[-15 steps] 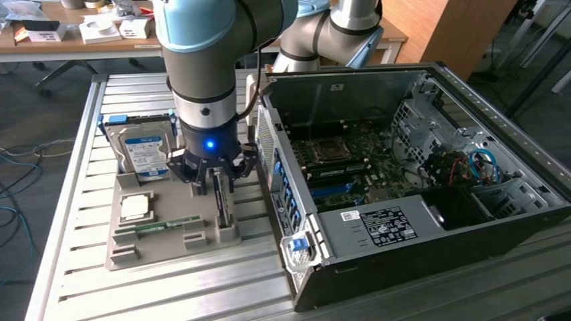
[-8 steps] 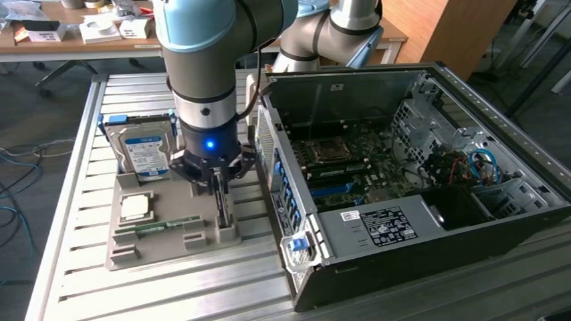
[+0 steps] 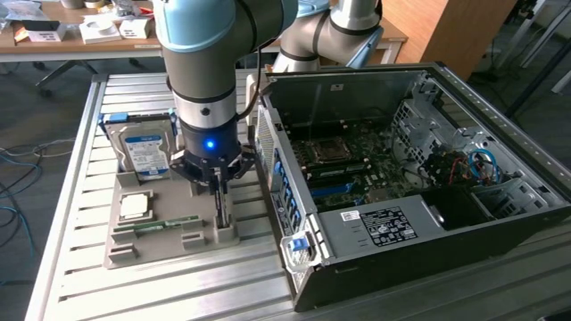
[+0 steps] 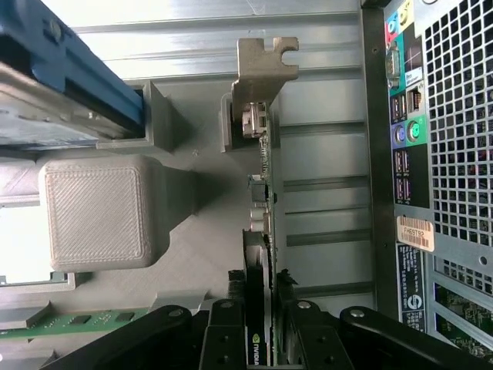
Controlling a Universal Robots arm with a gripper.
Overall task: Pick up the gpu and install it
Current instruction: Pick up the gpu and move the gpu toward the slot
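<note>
Where the tool point(image 4: 262, 308) sat: down over the gpu point(image 4: 266, 173), astride its top edge, well away from the bracket end.
Tool state: closed. Clamped on the card, not just loose around it.
Gpu: stood on edge in a slot of the gray printed tray point(image 3: 160, 244), with its pale bracket point(image 4: 263, 65) at the far end beside a tray post. It looked fully seated, not yet lifted.
Tray neighbours: memory stick point(image 3: 168, 225) stood on edge & cpu point(image 3: 134, 206) lay flat nearby. The hard drive point(image 3: 146, 150) stood upright at the tray's back, apart from the card.
Pc case point(image 3: 428, 267): lay open on the bench point(image 3: 178, 294), just beside the tray on the exterior view's right. Motherboard point(image 3: 344, 164) was exposed, and the rear ports faced the card.
Risk 1: hold looked off-centre, so the card could tilt on lift & the bracket could snag the tray post.
Risk 2: a weak pinch on a thin board could let it slip & drop onto the tray.
Risk 3: case wall was v. close, so the bracket or card edge could clip it. A tilted card prob. wouldn't seat.
</note>
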